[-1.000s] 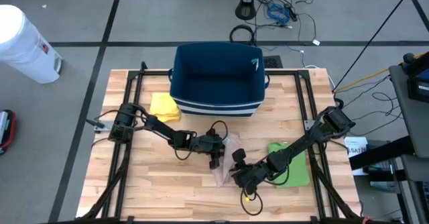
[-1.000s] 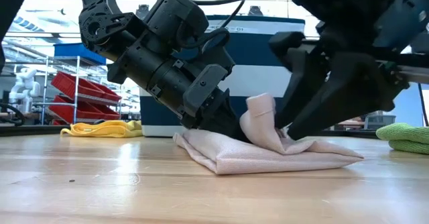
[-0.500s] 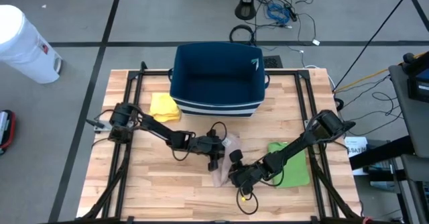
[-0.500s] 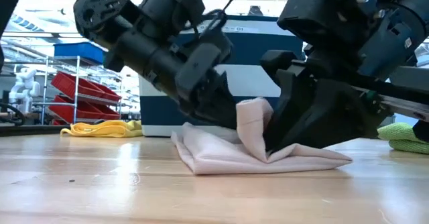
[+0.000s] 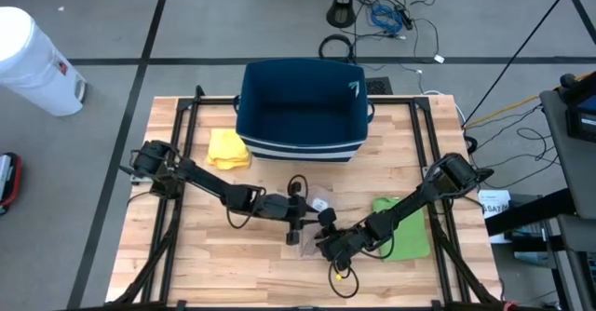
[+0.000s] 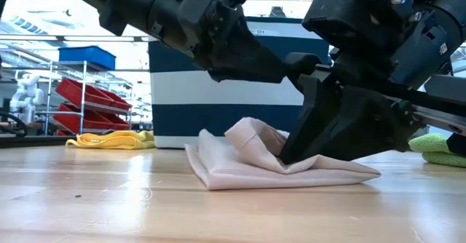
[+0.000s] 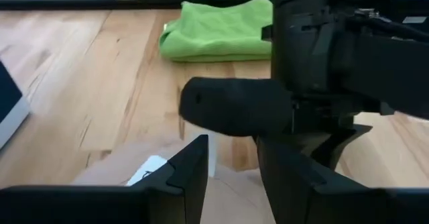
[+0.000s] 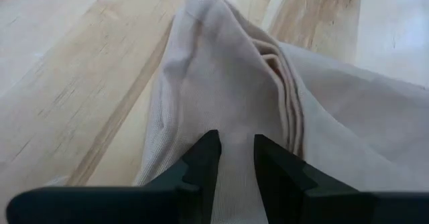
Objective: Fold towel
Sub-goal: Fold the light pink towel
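The left gripper [image 6: 291, 67] has lifted off the soft pink cloth towel [image 6: 277, 159], slightly open, holding nothing. The right gripper [image 8: 234, 153] pinches the towel's raised fold; next, lay it flat.

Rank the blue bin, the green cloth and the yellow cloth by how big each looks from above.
1. Blue bin, by far the largest.
2. Green cloth, though the right arm hides part of it.
3. Yellow cloth, a bit smaller than the green one; they are close, so that order is unsure.

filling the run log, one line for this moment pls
task: fold towel | right gripper: shut on pink towel | left gripper: open above it | fold: unfinished
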Available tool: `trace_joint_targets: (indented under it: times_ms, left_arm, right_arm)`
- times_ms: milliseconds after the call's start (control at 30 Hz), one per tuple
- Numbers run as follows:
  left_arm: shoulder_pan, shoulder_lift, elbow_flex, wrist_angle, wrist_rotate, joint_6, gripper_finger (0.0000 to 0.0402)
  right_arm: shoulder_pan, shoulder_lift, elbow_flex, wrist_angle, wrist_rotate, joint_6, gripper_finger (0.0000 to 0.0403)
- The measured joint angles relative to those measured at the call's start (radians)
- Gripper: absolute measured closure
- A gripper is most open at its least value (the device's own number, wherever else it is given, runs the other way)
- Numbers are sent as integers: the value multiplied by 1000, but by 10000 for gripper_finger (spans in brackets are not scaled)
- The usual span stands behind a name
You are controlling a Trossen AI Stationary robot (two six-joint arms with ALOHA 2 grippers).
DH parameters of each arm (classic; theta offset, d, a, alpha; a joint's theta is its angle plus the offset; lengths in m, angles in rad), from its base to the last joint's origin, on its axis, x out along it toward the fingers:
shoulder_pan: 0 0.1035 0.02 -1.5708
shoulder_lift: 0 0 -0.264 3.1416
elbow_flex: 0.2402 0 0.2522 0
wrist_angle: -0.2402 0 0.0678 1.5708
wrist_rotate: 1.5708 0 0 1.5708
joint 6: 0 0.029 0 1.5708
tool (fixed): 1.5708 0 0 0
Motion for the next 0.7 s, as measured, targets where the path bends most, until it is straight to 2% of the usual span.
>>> trace_joint_targets:
  times_ms: [300,500,600,700]
  left_arm:
    - [3,14,11,-33,-20,-13,264]
    - [8,33,12,-37,45,-50,264]
    - [4,39,12,-77,-2,-53,264]
    - [-7,38,12,-140,-106,-47,264]
  right_arm:
    - [2,2,-1,19,-3,-20,315]
    - [2,4,-2,34,-4,-37,315]
    - [2,4,-2,32,5,-38,315]
    - [7,3,-1,24,20,-38,315]
